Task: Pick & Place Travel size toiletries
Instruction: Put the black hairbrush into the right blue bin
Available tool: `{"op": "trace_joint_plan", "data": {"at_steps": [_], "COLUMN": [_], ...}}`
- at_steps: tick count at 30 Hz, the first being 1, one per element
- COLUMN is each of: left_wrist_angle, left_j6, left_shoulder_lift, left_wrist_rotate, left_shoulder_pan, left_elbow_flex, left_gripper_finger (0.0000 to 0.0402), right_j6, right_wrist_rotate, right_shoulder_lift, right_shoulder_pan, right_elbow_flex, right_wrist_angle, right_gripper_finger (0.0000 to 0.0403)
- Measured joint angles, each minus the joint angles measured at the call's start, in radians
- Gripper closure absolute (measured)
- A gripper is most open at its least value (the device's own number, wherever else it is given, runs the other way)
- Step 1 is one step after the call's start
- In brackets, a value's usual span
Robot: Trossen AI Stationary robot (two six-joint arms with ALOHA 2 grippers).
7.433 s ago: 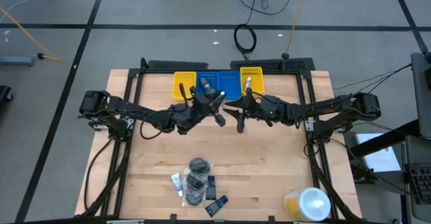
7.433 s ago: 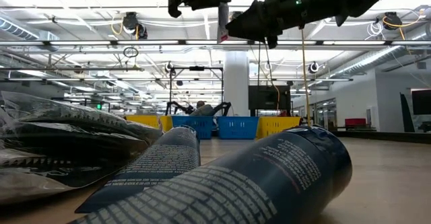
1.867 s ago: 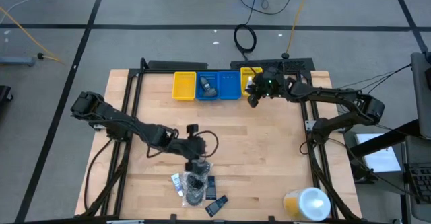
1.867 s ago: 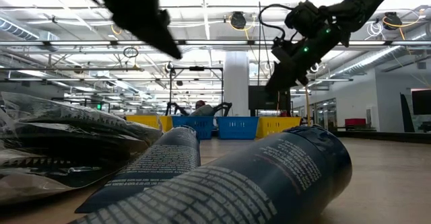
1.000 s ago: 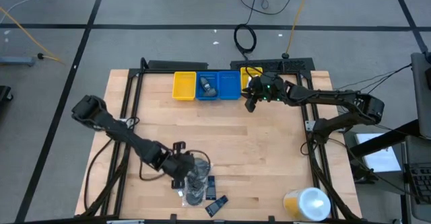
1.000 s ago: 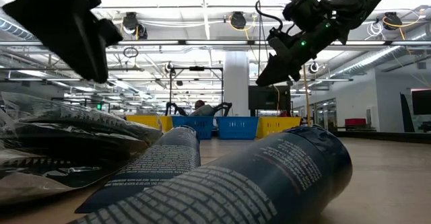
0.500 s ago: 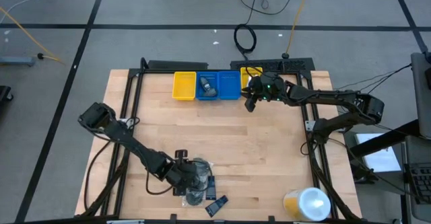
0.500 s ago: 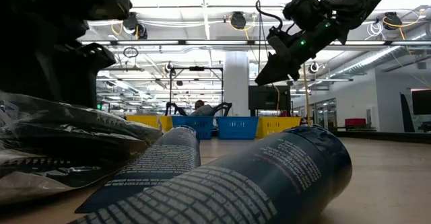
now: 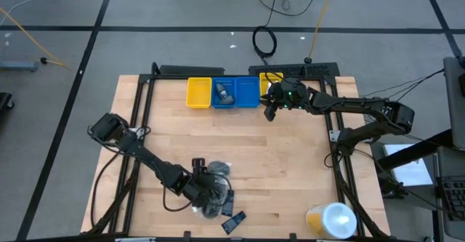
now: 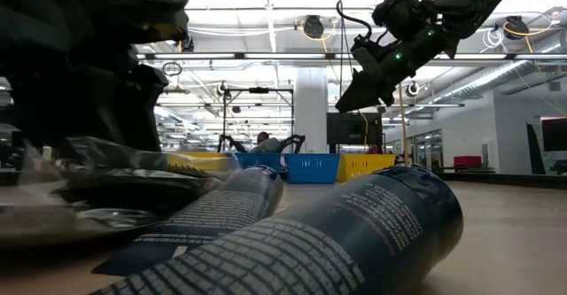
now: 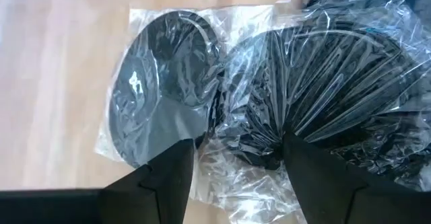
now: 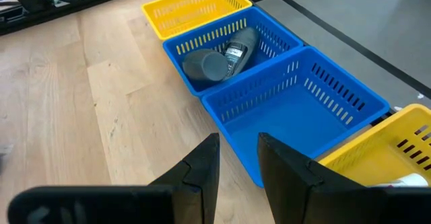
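The travel size toiletries lie in a pile near the table's front edge. It holds clear bags with a round black flat piece (image 11: 161, 76) and a black pleated piece (image 11: 330, 96), a tube (image 10: 213, 215) and small black packets (image 9: 234, 222). My left gripper (image 11: 239, 177) is down on this pile (image 9: 211, 191), open, with a finger on either side of the crumpled plastic. My right gripper (image 12: 239, 157) hangs over the bins (image 9: 270, 113), slightly open and holding nothing. A dark grey bottle (image 12: 222, 56) lies in the left blue bin. My left gripper comes at the bagged pieces from above, slanting down, with its fingers (image 11: 172, 177) spread. The tips meet the crumpled clear plastic (image 11: 242, 150) between the round piece and the pleated piece. Nothing is pinched. The bags lie on the table.
A row of yellow and blue bins (image 9: 236, 91) stands at the table's far edge. A large yellow container with a white lid (image 9: 330, 220) sits at the near right corner. A big dark bottle (image 10: 337, 242) lies right in front of the low camera. Bare wood lies between pile and bins.
My left gripper has gone down and toward the table's near edge, onto the pile. The clear bag under it has been pushed and flattened. The tube beside it has slid a little toward the right in the low view.
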Motion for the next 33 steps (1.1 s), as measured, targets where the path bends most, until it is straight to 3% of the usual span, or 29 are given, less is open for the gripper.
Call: {"op": "trace_joint_plan", "data": {"at_steps": [12,19,28,33], "left_wrist_angle": [-0.004,-0.127,-0.221,-0.2], "left_j6": [0.017,0.04,0.042,0.079], "left_shoulder_lift": [-0.003,-0.003,-0.003,0.008], "left_wrist_rotate": [-0.009,-0.033,-0.048,0.036], "left_shoulder_pan": [0.061,0.063,0.096,0.136], "left_elbow_flex": [0.006,0.091,0.094,0.093], "left_gripper_finger": [0.0172,0.0172,0.0172,0.0172], "right_j6": [0.0,0.0,0.0,0.0], "right_wrist_rotate": [0.0,0.0,0.0,0.0], "right_shoulder_lift": [0.0,0.0,0.0,0.0], "right_shoulder_pan": [0.0,0.0,0.0,0.0], "right_elbow_flex": [0.0,0.0,0.0,0.0], "right_wrist_angle": [-0.002,-0.002,-0.002,-0.007], "right_gripper_finger": [0.0307,0.0308,0.0308,0.0308]}}
